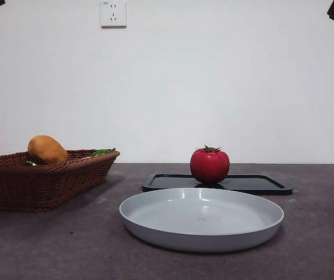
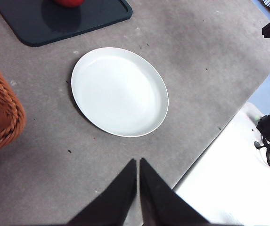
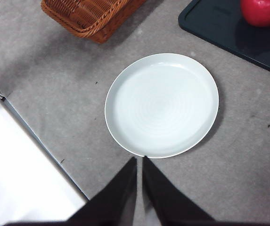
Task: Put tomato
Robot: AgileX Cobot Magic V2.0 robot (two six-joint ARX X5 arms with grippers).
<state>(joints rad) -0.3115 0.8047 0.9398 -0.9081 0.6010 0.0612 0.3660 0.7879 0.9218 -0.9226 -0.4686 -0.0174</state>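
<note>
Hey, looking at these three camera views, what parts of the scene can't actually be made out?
- Basket contents: in the front view its wicker wall hides all but the orange-yellow fruit and a green tip.
- Tomato: both wrist views cut it off at the picture edge, stem unseen.
- Black tray: the white plate covers its near edge in the front view.
- Both arms: only dark tips at the front view's top corners.

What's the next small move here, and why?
Probably: open the left gripper and carry it toward the tomato. The tomato sits untouched on the black tray, the white plate in front of it holds nothing, and both grippers hang high with jaws shut, holding nothing. The right gripper could serve as well; the tomato even looks slightly fuller in the right wrist view.
</note>
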